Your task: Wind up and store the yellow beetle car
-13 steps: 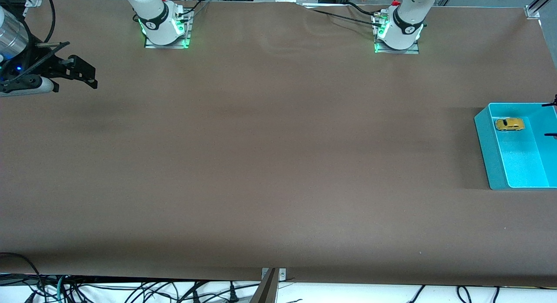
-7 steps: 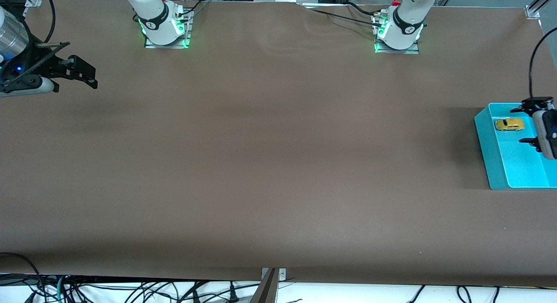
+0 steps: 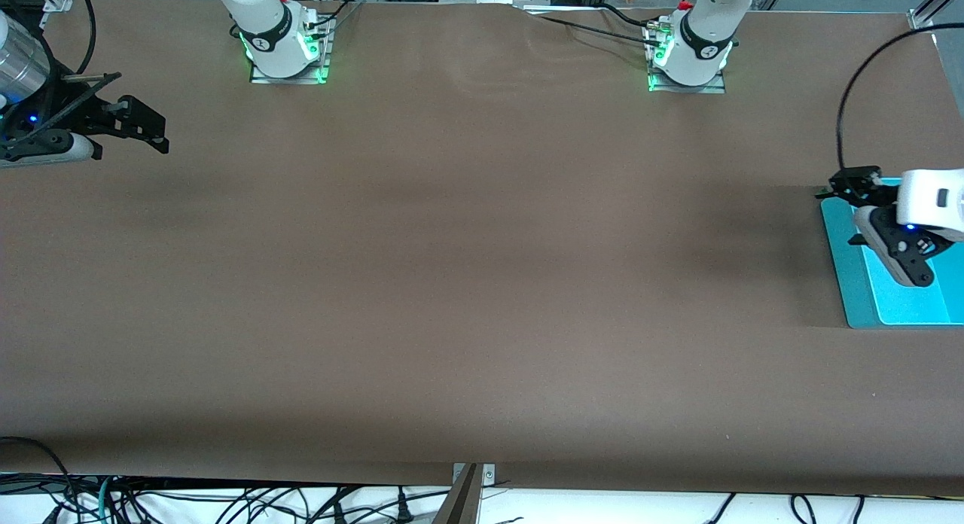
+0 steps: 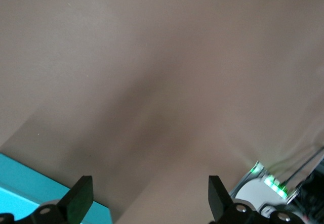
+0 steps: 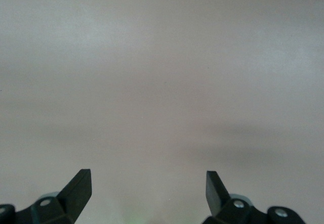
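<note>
The left gripper [image 3: 858, 215] hangs over the end of a turquoise bin [image 3: 847, 283] nearest the robots' bases, at the left arm's end of a brown table [image 3: 482, 283]. Its jaws are spread wide and empty, as the left wrist view confirms, with both black fingers [image 4: 80, 198] standing well apart over bare tabletop and only a corner of the bin showing beside one of them. The gripper and its white wrist cover the part of the bin under them, and the yellow beetle car cannot be seen in any view, so its place cannot be told. The bin itself is cut off by the picture's edge.

The right gripper [image 3: 147, 129] waits in the air over the right arm's end of the table, its arm largely out of frame. Its jaws too stand fully apart with nothing between them; the right wrist view shows only its fingertips [image 5: 78, 186] above plain brown surface.
</note>
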`<state>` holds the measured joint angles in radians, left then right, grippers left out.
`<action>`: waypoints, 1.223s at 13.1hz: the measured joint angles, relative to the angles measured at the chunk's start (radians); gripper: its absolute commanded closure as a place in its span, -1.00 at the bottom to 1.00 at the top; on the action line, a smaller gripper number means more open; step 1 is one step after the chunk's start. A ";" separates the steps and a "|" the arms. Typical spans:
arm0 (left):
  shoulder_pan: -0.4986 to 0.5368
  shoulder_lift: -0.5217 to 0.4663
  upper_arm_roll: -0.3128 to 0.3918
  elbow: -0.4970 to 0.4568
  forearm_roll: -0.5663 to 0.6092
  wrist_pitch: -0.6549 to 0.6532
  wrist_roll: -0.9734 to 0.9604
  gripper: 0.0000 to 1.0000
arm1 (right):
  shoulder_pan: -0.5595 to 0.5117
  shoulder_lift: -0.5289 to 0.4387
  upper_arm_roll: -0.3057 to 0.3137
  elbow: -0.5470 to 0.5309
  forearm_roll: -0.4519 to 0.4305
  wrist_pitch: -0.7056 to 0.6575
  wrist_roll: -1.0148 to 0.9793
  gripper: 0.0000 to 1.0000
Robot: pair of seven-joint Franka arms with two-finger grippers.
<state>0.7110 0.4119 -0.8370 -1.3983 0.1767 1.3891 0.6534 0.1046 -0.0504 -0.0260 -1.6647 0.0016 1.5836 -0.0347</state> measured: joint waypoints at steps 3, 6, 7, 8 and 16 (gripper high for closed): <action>-0.265 -0.158 0.226 -0.018 -0.114 -0.006 -0.203 -1.00 | 0.000 0.000 0.000 0.000 0.000 0.000 0.000 -1.00; -0.508 -0.291 0.457 -0.102 -0.206 0.011 -0.384 -1.00 | 0.000 0.000 0.000 0.000 -0.001 0.000 0.000 -1.00; -0.590 -0.321 0.552 -0.130 -0.211 0.048 -0.419 -1.00 | 0.000 0.000 0.000 0.000 -0.001 0.000 0.000 -1.00; -0.652 -0.346 0.637 -0.163 -0.213 0.113 -0.434 -1.00 | 0.000 0.000 0.000 0.000 -0.001 0.000 0.000 -1.00; -0.731 -0.469 0.773 -0.341 -0.221 0.258 -0.648 -1.00 | 0.002 0.000 0.005 0.000 -0.012 0.000 0.000 -1.00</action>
<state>-0.0204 -0.0575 -0.0645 -1.7391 -0.0438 1.6472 0.0056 0.1062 -0.0504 -0.0212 -1.6646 -0.0107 1.5836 -0.0347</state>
